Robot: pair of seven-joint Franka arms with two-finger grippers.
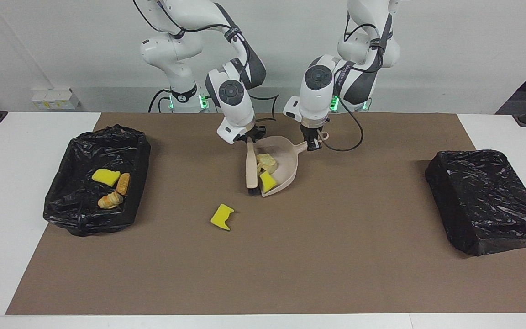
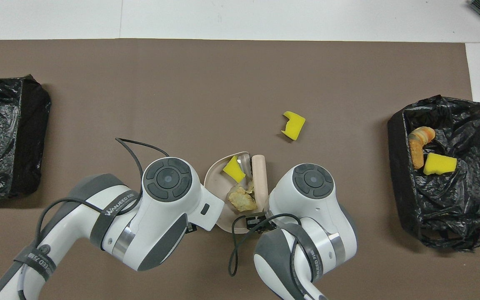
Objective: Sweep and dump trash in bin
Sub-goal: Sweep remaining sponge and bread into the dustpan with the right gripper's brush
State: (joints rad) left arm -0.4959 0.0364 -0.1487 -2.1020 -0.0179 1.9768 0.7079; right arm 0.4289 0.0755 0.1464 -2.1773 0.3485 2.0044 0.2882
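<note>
In the facing view, start at the right arm's end of the table: an open bin lined with a black bag holds a yellow sponge bit, a golden-brown lump and a pale curled scrap. Moving toward the middle of the brown mat, you see one yellow sponge piece lying alone, farther from the robots than the dustpan and apart from it. Next, your right gripper is clamped tight on the top of the brush handle; the brush hangs down with its dark bristles at the mouth of the beige dustpan. Inside the pan lie pale crumbly foam chunks and a yellow sponge bit. Your left gripper is closed on the dustpan's handle, holding the pan beside the brush. At the left arm's end sits a second bin wrapped in a black bag.
</note>
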